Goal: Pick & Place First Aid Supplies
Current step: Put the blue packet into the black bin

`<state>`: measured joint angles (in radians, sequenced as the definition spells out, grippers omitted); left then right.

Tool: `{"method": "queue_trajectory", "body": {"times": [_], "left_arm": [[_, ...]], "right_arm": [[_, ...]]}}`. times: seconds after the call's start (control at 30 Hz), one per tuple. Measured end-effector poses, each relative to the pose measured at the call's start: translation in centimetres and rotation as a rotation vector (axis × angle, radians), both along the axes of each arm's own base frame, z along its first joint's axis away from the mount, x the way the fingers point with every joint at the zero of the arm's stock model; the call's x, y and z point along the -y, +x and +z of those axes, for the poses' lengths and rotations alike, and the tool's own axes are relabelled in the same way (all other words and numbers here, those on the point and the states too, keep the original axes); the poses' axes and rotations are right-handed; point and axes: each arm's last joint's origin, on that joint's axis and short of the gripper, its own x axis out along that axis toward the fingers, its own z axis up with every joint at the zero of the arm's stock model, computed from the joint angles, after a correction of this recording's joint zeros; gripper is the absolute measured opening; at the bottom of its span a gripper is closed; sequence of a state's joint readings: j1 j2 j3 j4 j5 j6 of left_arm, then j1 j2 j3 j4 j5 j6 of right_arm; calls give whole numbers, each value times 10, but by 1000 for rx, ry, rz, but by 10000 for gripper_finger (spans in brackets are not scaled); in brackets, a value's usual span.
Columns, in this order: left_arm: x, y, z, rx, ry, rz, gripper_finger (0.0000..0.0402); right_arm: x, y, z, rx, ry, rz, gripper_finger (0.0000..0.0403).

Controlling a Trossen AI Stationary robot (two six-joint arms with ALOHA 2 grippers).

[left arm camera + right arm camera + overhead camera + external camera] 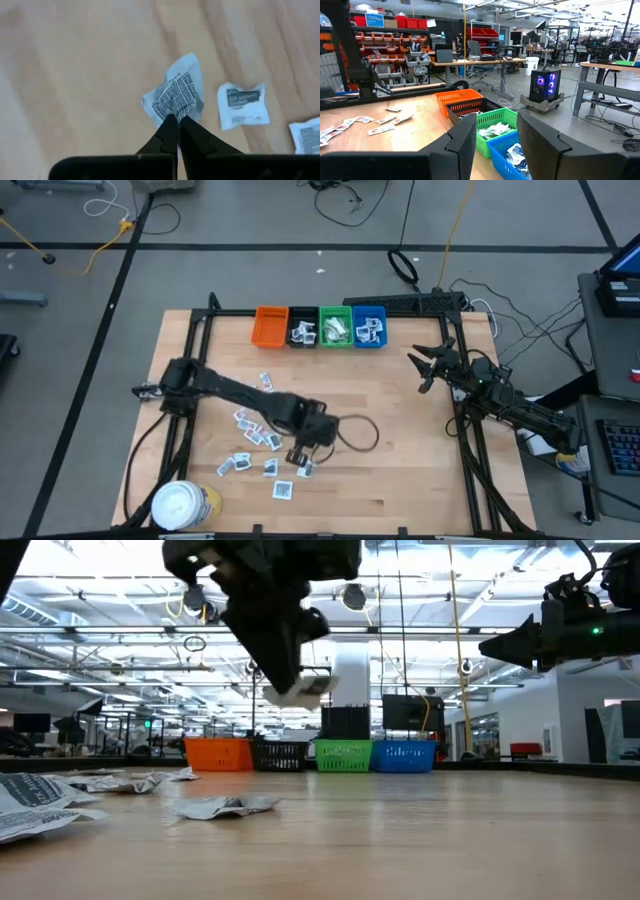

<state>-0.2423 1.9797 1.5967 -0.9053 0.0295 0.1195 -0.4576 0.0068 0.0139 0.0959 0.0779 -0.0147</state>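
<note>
Gripping 1 white sachet (pixel 176 95) at lower centre, the left gripper (pixel 177 125) clenches its fingers (the right gripper (pixel 428 367), upper right, gapes).

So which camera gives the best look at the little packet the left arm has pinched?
The left wrist view: the left end effector is shut on the crumpled packet, its print readable. The low view shows it lifted off the table, small. From above the arm hides it. The right wrist view misses it.
</note>
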Motion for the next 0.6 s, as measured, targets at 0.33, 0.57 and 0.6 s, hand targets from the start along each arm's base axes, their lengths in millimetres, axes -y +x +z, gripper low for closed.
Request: {"method": "queue_trajectory", "body": {"times": [0.33, 0.57, 0.6], "left_arm": [[-46, -26, 43, -74, -67, 346, 4], [-69, -36, 43, -223, -133, 564, 3], [-72, -36, 43, -227, -140, 595, 3]], "right_arm": [[0, 0, 0, 0, 0, 0, 139], [0, 0, 0, 0, 0, 0, 139], [0, 0, 0, 0, 0, 0, 139]]}}
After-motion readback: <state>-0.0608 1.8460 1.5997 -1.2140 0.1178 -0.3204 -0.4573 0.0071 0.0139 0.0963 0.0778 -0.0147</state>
